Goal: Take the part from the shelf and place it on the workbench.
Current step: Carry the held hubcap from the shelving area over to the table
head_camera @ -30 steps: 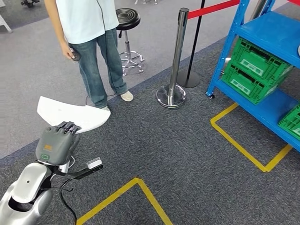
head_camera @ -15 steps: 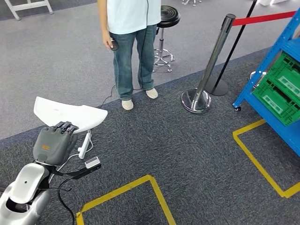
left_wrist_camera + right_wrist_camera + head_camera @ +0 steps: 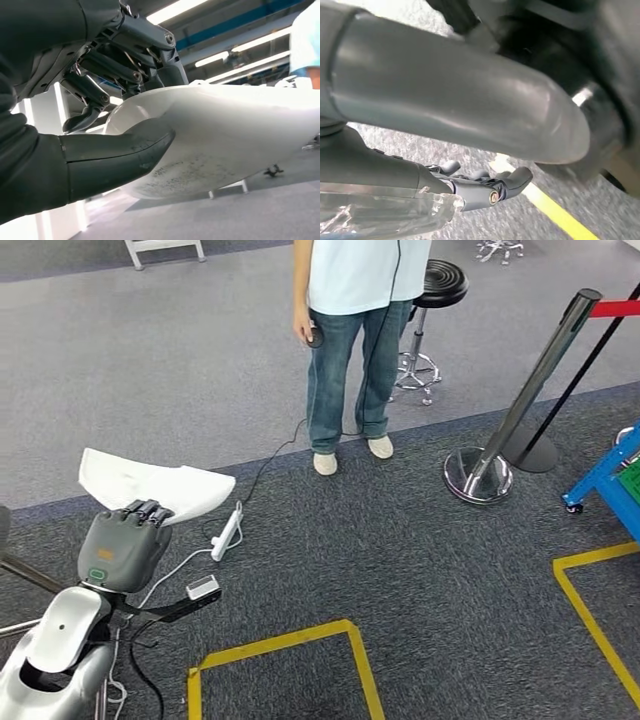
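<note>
Carrying duty falls to the left hand (image 3: 121, 548), which grips the white part (image 3: 155, 485) by its near edge, dark fingers (image 3: 113, 75) curled over the top and the thick thumb (image 3: 117, 155) pressed underneath. Held roughly level and out ahead of the body, well above the carpet (image 3: 423, 570), the broad, thin panel looks kept flat so it neither droops nor slips in transit. The silver forearm reaches up from below, wrist bent forward, palm facing down over the part. The right hand (image 3: 486, 187) hangs low over the carpet near a yellow floor line (image 3: 550, 210), fingers loosely curled around nothing. A person (image 3: 355, 330) stands nearby; no worktop is visible.
</note>
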You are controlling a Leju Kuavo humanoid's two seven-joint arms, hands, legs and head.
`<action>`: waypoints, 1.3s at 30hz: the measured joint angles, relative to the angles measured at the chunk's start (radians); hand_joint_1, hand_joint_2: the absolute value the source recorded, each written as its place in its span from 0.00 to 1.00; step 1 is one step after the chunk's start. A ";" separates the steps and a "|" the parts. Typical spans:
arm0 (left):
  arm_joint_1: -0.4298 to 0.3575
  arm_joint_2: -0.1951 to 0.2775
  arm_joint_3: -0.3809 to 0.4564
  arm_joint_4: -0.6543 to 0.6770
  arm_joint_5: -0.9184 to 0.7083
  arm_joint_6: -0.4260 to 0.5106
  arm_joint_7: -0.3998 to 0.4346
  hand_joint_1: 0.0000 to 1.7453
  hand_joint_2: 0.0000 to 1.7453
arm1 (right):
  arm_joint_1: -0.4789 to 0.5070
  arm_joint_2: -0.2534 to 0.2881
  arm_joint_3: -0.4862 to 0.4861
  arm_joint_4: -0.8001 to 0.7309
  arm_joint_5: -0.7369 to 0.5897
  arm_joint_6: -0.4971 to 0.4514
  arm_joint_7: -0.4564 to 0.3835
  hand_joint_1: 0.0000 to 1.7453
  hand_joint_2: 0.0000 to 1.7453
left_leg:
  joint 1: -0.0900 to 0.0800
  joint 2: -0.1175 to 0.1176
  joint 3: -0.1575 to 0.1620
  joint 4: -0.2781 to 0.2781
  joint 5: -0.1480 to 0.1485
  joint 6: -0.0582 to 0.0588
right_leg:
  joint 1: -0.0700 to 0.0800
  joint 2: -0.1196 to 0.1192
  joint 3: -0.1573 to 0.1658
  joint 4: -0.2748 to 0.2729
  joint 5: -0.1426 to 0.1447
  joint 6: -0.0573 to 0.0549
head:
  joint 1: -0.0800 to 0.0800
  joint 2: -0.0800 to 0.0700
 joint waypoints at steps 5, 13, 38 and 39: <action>-0.001 -0.002 0.000 0.001 0.006 0.001 0.000 1.00 1.00 | 0.003 0.002 0.000 0.000 -0.005 0.000 0.002 0.00 0.00 | 0.002 0.096 -0.119 0.248 -0.110 -0.020 | -0.001 -0.070 0.003 -0.007 0.000 -0.008 | -0.004 0.000; -0.001 -0.003 0.001 0.001 0.008 0.003 0.000 1.00 1.00 | 0.002 0.001 0.000 0.000 -0.007 -0.001 0.006 0.00 0.00 | -0.002 0.163 0.029 -0.023 -0.005 0.005 | 0.009 -0.162 0.021 -0.004 -0.026 0.025 | 0.002 0.000; 0.016 -0.004 0.022 0.001 0.011 0.014 0.000 1.00 1.00 | 0.006 0.019 0.000 0.000 -0.150 -0.003 0.005 0.00 0.00 | 0.003 0.112 -0.070 0.166 -0.062 -0.017 | -0.006 -0.093 -0.004 -0.001 -0.004 0.002 | 0.005 0.000; 0.016 -0.004 0.022 0.001 0.011 0.014 0.000 1.00 1.00 | 0.005 0.019 0.000 0.000 -0.150 -0.003 0.006 0.00 0.00 | 0.002 0.135 -0.028 0.095 -0.036 -0.017 | -0.004 -0.106 -0.002 -0.001 -0.006 0.005 | 0.005 0.000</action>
